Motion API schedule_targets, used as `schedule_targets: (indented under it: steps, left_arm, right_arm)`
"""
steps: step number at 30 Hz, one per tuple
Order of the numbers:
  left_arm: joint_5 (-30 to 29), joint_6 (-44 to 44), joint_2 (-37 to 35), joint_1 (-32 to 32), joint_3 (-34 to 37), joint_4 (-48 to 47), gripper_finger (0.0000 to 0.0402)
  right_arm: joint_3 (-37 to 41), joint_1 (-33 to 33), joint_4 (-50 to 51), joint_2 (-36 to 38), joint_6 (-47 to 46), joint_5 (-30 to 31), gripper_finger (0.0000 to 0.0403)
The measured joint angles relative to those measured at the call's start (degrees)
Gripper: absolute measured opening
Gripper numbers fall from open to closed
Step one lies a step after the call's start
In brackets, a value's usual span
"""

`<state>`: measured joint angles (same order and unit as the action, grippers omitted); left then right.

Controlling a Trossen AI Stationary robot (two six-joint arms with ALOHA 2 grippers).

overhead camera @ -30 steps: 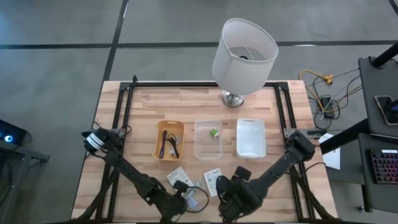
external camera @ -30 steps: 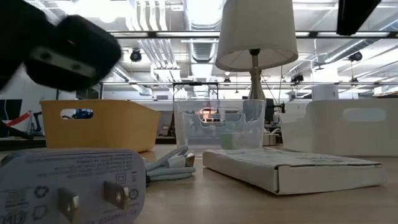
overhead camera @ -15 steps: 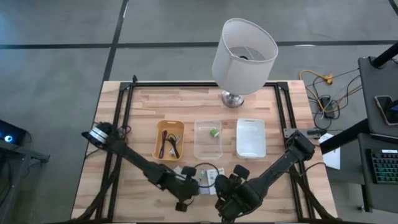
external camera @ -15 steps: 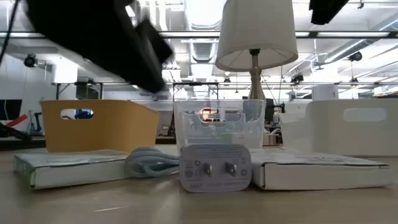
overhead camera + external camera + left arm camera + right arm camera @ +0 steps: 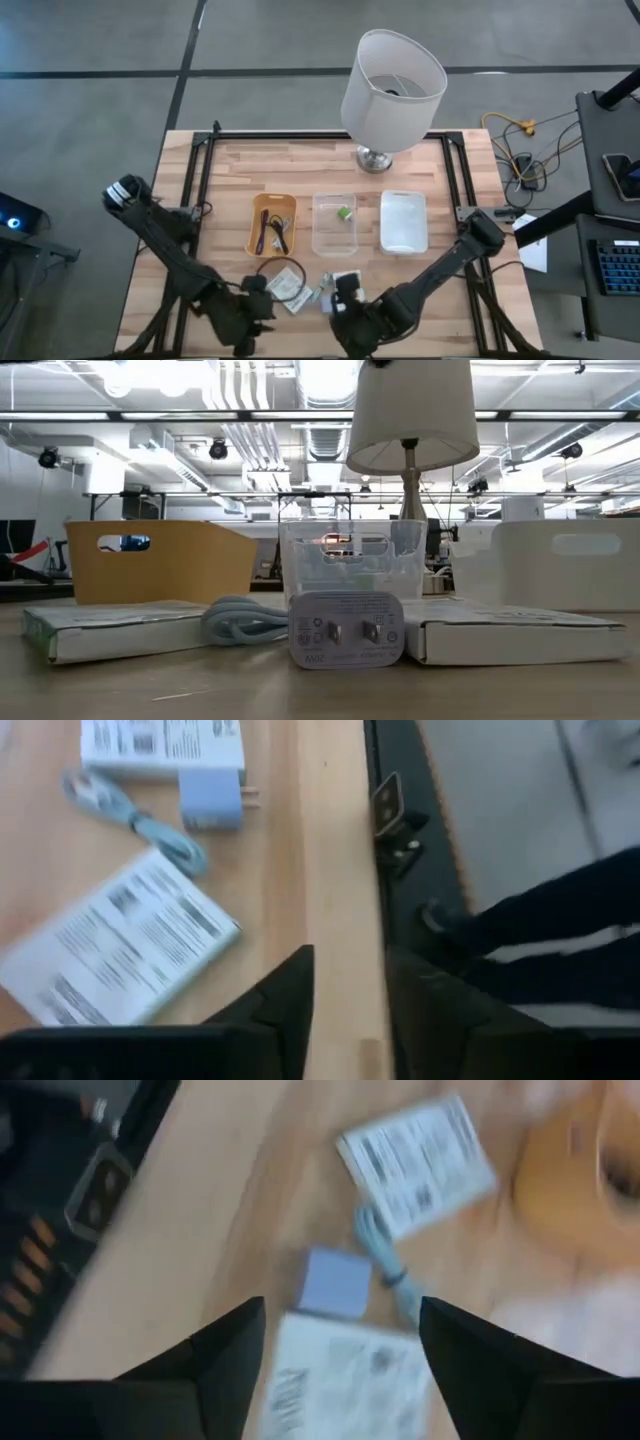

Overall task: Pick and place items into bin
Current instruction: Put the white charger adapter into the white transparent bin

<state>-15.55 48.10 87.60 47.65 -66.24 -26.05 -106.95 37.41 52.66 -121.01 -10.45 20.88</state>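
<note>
Two flat white printed packets (image 5: 290,290) (image 5: 346,280) lie flat on the wooden table near its front edge. A pale grey charger plug (image 5: 345,630) with its pale cable (image 5: 245,622) rests between them. My left gripper (image 5: 248,308) is open and empty, just left of the left packet (image 5: 150,950). My right gripper (image 5: 340,308) is wide open and empty, above the plug (image 5: 335,1280) and the right packet (image 5: 340,1370). Dark cords lie in the yellow bin (image 5: 272,224). A green cube lies in the clear bin (image 5: 335,222).
A white bin (image 5: 403,221) stands right of the clear bin. A big white lamp (image 5: 392,80) stands at the table's far edge. The black table frame (image 5: 400,820) runs along the near edge. Bare wood lies at the table's front left and front right.
My left gripper has risen from the plug and drawn back toward the table's left edge. The plug, which sat close to the near edge at the left, now stands farther in, between the two packets. My right gripper has shifted a little toward the left.
</note>
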Motion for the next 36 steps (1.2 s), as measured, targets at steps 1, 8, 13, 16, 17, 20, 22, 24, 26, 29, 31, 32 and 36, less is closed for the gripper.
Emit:
schedule_targets:
  steps: [1,8,13,16,17,20,22,24,26,29,31,32,36]
  left_arm:
    - [-0.1,2.7,-0.3,0.7,0.0,0.2,0.0126]
    - [-9.6,21.5,-0.3,5.9,0.0,2.1,0.0144]
    - [-19.6,35.0,-0.3,8.5,-0.2,4.0,0.0144]
    - [-25.4,40.8,-0.3,9.0,-0.2,7.0,0.0144]
    - [-27.3,41.6,-0.2,9.0,-0.2,7.8,0.0144]
    - [-31.4,41.7,0.1,9.0,-0.3,10.7,0.0144]
    - [-33.1,41.8,0.1,8.9,-0.2,13.3,0.0144]
    - [-34.6,41.8,0.1,8.6,-0.2,14.3,0.0144]
    - [-36.5,41.9,0.1,8.4,-0.2,15.4,0.0144]
    - [-38.8,44.3,0.1,8.4,-0.5,15.5,0.0144]
    - [-40.0,44.9,0.1,8.4,-0.5,16.2,0.0144]
    - [-40.5,44.8,0.1,8.4,-0.5,17.0,0.0144]
    - [-42.6,44.6,0.1,8.2,-0.5,18.4,0.0144]
  right_arm:
    - [0.9,-0.2,-2.0,0.0,6.3,-0.1,0.0257]
    - [6.3,-5.6,-6.6,0.0,15.8,-11.9,0.027]
    - [7.8,-8.5,-5.8,0.0,27.1,-11.7,0.0261]
    - [8.8,-10.0,-7.0,0.0,33.0,-18.3,0.0254]
    - [9.0,-10.5,-7.1,0.0,32.7,-19.5,0.0252]
    - [9.5,-11.4,-7.3,0.0,31.0,-19.1,0.0245]
    - [10.1,-11.4,-7.5,0.0,34.2,-18.8,0.0241]
    - [11.1,-11.1,-9.9,0.0,39.6,-19.6,0.0238]
    - [11.8,-10.7,-12.3,-0.1,44.3,-21.1,0.0235]
    - [13.1,-10.3,-14.7,-0.1,50.0,-21.2,0.0236]
    - [14.3,-10.3,-16.7,-0.1,53.4,-21.1,0.0237]
    - [14.7,-10.3,-17.4,-0.1,54.5,-21.2,0.0237]
    - [15.8,-10.7,-19.2,-0.2,57.5,-21.5,0.0235]
